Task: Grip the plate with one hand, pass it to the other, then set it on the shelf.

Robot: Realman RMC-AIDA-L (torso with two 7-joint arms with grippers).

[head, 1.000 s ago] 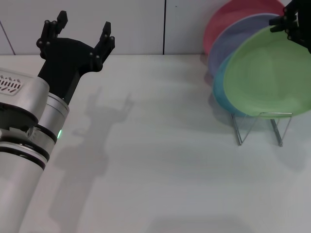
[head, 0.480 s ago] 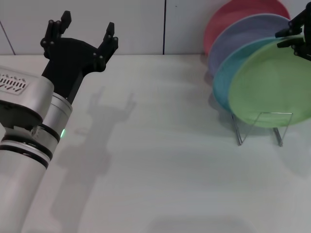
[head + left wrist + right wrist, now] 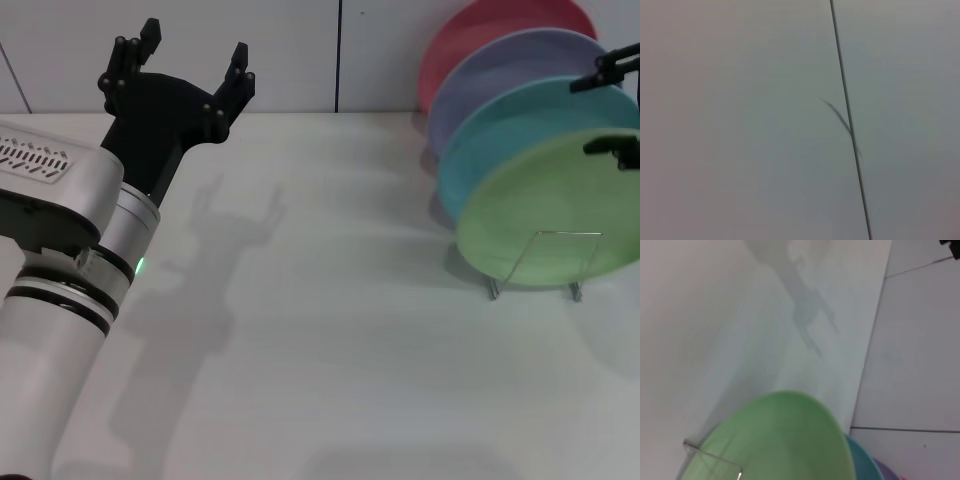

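Plate [image 3: 545,215] rests in shelf [image 3: 545,262]; right gripper [image 3: 615,115] fingers released, left gripper [image 3: 180,72] fingers spread.

Plate [image 3: 545,215], light green, plain. Second plate [image 3: 500,130], sky blue; third plate [image 3: 490,75], lavender; rearmost plate [image 3: 480,30], pink-red. Rack [image 3: 545,262], silver wire. Table [image 3: 330,330], white, unpatterned. Wall [image 3: 280,50], pale grey with two dark seams. Left gripper [image 3: 180,70], black; arm silver-white, black bands, green light. Right gripper [image 3: 618,110], black.
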